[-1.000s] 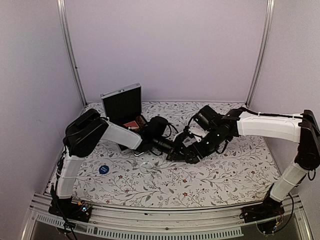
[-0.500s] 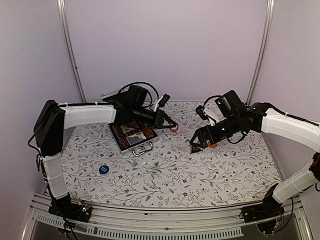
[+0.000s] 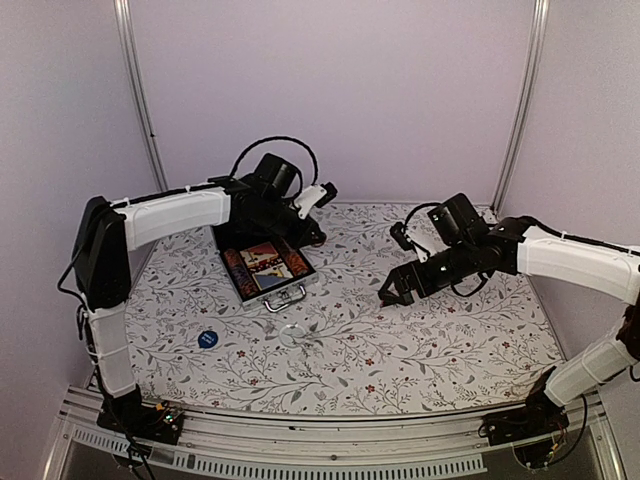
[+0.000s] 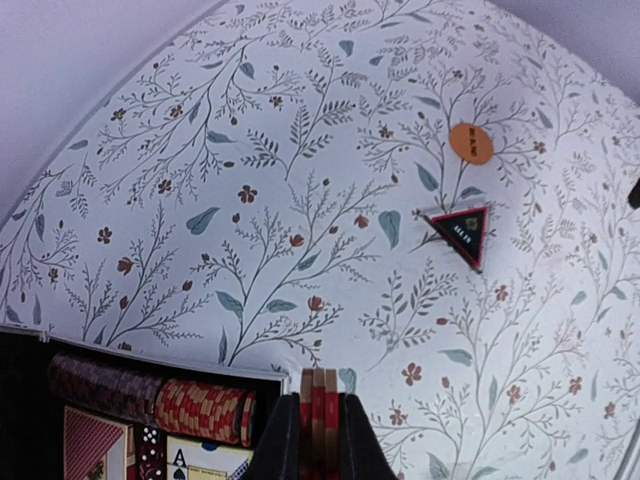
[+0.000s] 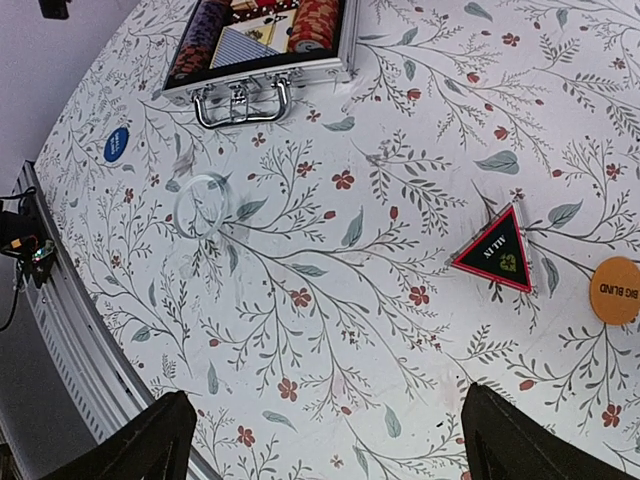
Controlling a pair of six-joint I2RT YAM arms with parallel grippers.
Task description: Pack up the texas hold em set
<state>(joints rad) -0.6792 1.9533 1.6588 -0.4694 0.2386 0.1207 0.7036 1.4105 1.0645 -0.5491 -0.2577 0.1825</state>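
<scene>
Two arms lean in over the floral tablecloth (image 3: 430, 350). The left arm rises from the lower left of the overhead view, folds at a high elbow and stretches rightward across the upper middle. That puts the left gripper (image 3: 308, 232) at the far right corner of the briefcase (image 3: 298, 284). In its wrist view the fingers (image 4: 285, 440) sit at the bottom centre, pinching a short stack of reddish chips (image 4: 320, 380) held on edge just beside the case wall. The right arm comes up from the lower right, bends near the right edge and reaches leftward and down. The right gripper (image 3: 390, 293) hovers low at centre right, its fingers spread wide with nothing between them.

The briefcase lies open, upper left of centre in the overhead view, with its handle (image 5: 243, 100) toward the bottom of the frame. Inside, along one wall, run a dark chip row (image 4: 100, 385) and a red-and-white chip row (image 4: 205, 410). Next to them are a red-backed card deck (image 4: 92, 442), tiny dice (image 4: 150, 450) and a second deck (image 4: 205, 462) showing an ace.

On the cloth below the right gripper, a triangular token (image 5: 495, 255) and an orange round token (image 5: 615, 290) lie near each other, not touching. A blue round token (image 3: 207, 338) and a clear ring (image 3: 292, 333) rest lower left of centre.
</scene>
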